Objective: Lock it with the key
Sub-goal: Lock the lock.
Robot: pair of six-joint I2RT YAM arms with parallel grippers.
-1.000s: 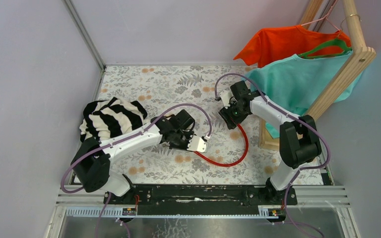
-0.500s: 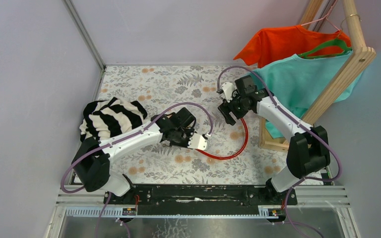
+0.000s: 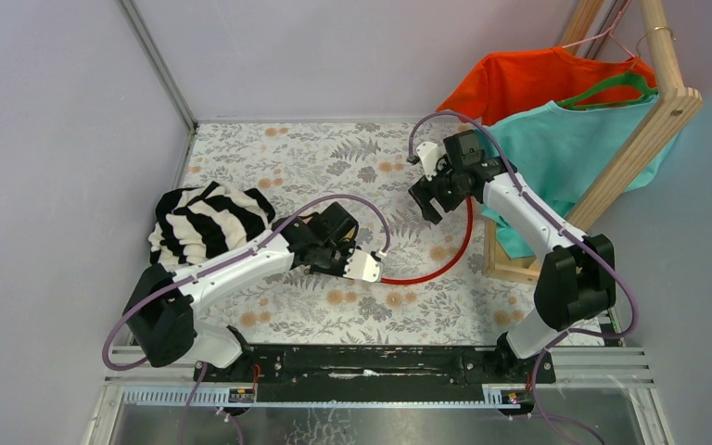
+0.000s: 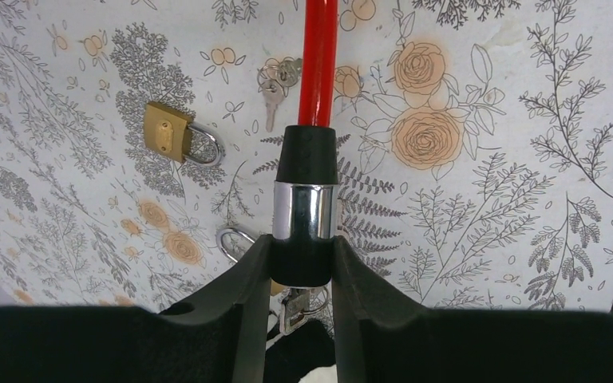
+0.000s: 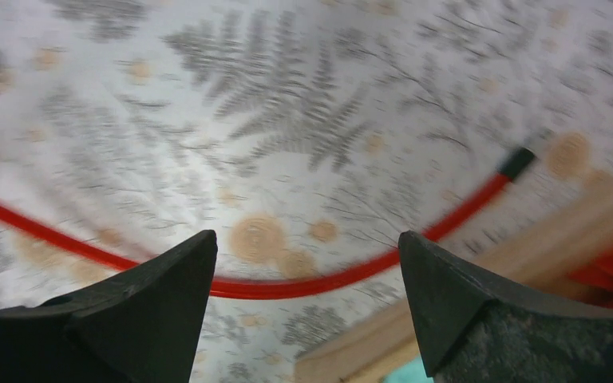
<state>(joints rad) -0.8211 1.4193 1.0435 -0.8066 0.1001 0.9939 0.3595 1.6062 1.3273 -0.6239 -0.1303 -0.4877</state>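
The left end effector (image 4: 303, 247) clenches the lock barrel (image 4: 305, 199), which points straight ahead; apparent keys (image 4: 275, 80) lie just ahead-left, the splayed right end effector (image 5: 305, 239) farther off.

White arm links (image 3: 241, 262), black joints (image 3: 573, 278), purple cables (image 3: 336, 197), black claws (image 4: 302, 243)

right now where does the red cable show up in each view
Top external: red cable arcs rightward and up from the left pincer.
Left wrist: centre, running to the top edge, its capped end gripped.
Right wrist: blurred arc across the lower middle.
Shared landmark: the floral tablecloth.
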